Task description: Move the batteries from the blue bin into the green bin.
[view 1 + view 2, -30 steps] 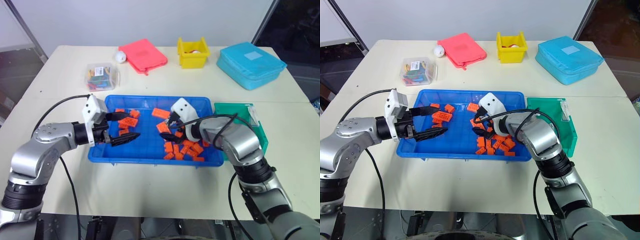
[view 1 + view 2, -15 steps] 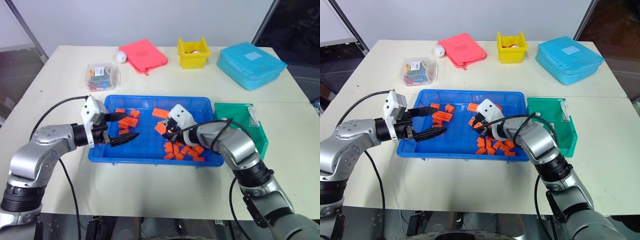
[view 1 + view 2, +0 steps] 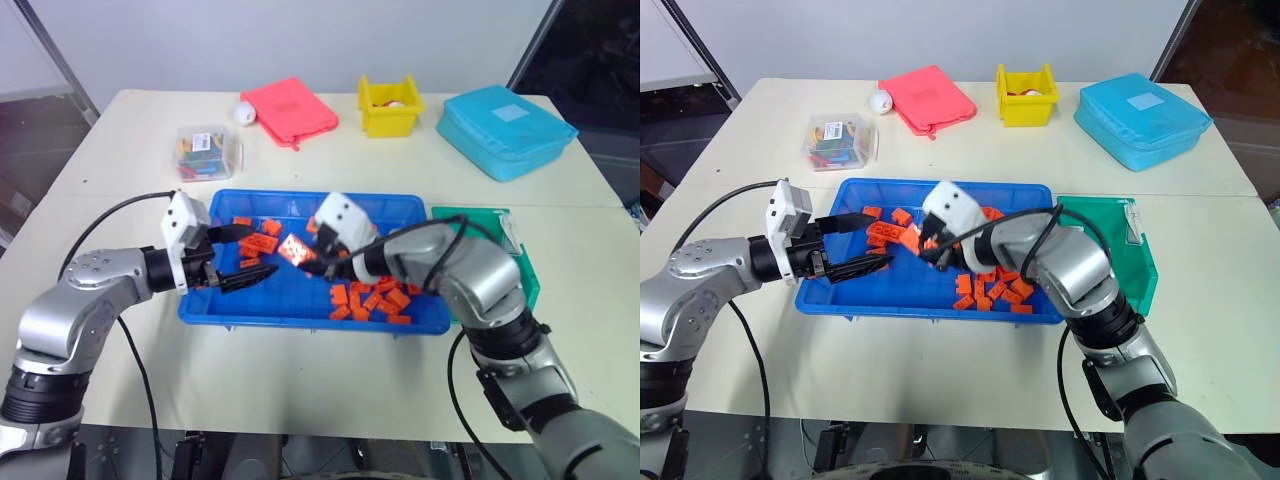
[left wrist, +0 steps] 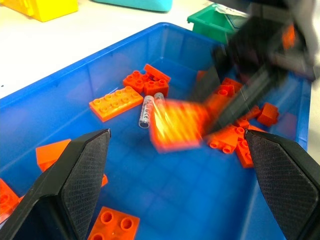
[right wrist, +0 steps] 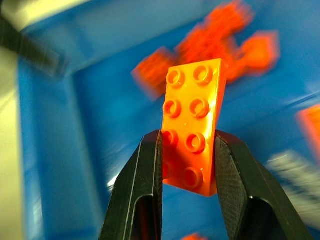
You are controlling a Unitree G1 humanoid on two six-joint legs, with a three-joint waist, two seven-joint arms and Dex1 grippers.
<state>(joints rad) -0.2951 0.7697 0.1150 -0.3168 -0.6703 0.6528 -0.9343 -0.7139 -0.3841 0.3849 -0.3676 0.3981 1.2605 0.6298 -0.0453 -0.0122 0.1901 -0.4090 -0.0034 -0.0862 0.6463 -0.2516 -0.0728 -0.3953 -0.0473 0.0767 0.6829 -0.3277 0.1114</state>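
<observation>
Overhead, the right gripper (image 3: 302, 256) pinches an orange brick (image 3: 294, 247) above the middle of the blue bin (image 3: 290, 308), while the left gripper (image 3: 247, 254) hovers spread at its left end; the green bin (image 3: 480, 222) sits just right of it. Then the left wrist view finds two batteries (image 4: 150, 109) lying inside the blue bin among bricks. Lastly, the right wrist view confirms both fingers (image 5: 145, 180) clamping the studded plate.
</observation>
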